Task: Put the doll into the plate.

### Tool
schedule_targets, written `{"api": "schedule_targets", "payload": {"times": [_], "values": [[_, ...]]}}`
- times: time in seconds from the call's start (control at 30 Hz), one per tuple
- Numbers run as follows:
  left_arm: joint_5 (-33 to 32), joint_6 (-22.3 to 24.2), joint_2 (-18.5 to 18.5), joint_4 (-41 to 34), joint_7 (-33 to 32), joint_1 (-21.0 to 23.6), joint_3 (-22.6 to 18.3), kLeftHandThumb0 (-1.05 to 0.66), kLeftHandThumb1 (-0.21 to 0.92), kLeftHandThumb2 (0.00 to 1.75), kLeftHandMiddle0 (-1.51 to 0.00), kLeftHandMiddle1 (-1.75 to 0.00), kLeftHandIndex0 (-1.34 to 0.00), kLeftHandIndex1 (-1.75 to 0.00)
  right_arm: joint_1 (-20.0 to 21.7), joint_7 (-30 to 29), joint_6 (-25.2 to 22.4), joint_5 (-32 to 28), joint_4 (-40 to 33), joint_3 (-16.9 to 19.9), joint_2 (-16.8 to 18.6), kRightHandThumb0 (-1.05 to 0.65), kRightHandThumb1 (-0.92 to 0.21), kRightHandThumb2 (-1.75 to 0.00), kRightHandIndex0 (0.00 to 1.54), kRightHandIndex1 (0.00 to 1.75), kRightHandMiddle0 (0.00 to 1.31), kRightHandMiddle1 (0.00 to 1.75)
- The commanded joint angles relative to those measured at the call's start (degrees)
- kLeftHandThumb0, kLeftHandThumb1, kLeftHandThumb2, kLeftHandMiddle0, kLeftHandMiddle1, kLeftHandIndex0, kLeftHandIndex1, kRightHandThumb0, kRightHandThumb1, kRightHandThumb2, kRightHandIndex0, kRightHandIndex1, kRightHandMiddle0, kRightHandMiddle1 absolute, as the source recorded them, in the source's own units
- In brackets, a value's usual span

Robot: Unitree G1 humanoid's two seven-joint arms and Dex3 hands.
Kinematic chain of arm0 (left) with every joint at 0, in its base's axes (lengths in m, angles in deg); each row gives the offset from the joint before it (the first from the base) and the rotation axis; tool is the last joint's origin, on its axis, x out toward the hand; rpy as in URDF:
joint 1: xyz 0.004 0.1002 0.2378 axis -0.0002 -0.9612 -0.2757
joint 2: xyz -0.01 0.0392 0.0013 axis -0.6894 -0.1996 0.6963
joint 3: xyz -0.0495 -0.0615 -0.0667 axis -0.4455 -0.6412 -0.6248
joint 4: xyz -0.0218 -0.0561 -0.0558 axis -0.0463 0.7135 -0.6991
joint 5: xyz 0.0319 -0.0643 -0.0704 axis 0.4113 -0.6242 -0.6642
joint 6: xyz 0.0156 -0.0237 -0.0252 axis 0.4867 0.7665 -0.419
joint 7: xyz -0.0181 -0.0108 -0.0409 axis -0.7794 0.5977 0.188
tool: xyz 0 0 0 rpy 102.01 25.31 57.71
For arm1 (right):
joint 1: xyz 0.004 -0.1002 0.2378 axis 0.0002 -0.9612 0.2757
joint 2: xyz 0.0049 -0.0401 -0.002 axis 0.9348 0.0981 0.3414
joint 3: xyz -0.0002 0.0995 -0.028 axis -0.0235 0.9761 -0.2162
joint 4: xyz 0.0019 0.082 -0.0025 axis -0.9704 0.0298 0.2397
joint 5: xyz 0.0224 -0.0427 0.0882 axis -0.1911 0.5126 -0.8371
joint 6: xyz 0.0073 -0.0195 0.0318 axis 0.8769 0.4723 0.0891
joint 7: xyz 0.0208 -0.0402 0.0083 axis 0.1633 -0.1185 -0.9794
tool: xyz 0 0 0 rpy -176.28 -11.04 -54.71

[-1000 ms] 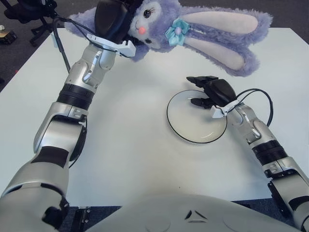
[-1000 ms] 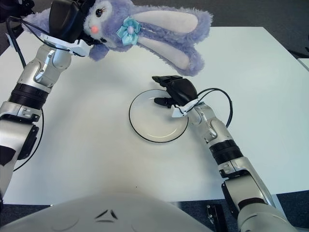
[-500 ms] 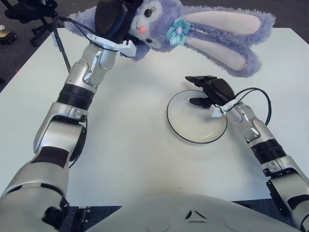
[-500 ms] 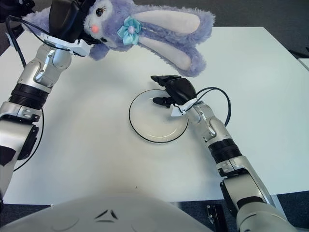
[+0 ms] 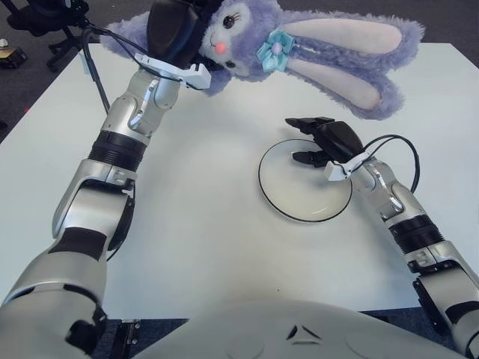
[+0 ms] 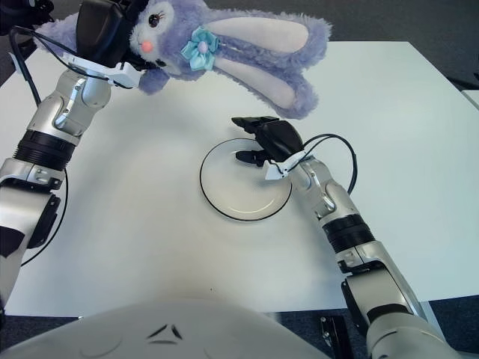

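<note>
A purple plush bunny doll (image 5: pixel 314 41) with long pink-lined ears and a blue bow hangs in the air over the far part of the table. My left hand (image 5: pixel 176 30) is shut on its head end, holding it up at the upper left. The ears stretch right, above and behind the plate. The white plate (image 5: pixel 303 179) with a dark rim lies on the table right of centre, with nothing in it. My right hand (image 5: pixel 318 138) hovers over the plate's far right rim, fingers spread and holding nothing.
The white table (image 5: pixel 202 217) fills the view. Dark floor and a black chair base (image 5: pixel 41 19) show beyond its far left corner. Black cables run along both forearms.
My right hand has crept slightly left over the plate's rim. The doll and left hand have barely moved.
</note>
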Motion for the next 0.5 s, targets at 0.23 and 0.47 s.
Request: {"api": "schedule_targets", "payload": {"times": [0.23, 0.47], "values": [[1.1, -0.19, 0.57, 0.58, -1.75, 0.73, 0.39, 0.12, 0.43, 0.94, -0.84, -1.75, -0.66, -1.75, 1.85, 8.0, -4.9, -6.11, -6.79, 4.08, -0.23, -0.61, -0.92, -0.68, 0.57, 0.02, 0.43, 0.02], [1.52, -0.42, 0.95, 1.28, -2.18, 0.96, 0.68, 0.12, 0.43, 0.94, -0.84, -1.75, -0.66, -1.75, 2.1, 15.19, -11.4, -13.02, -11.61, 6.65, 0.56, -0.62, -0.92, -0.7, 0.55, 0.01, 0.41, 0.01]]}}
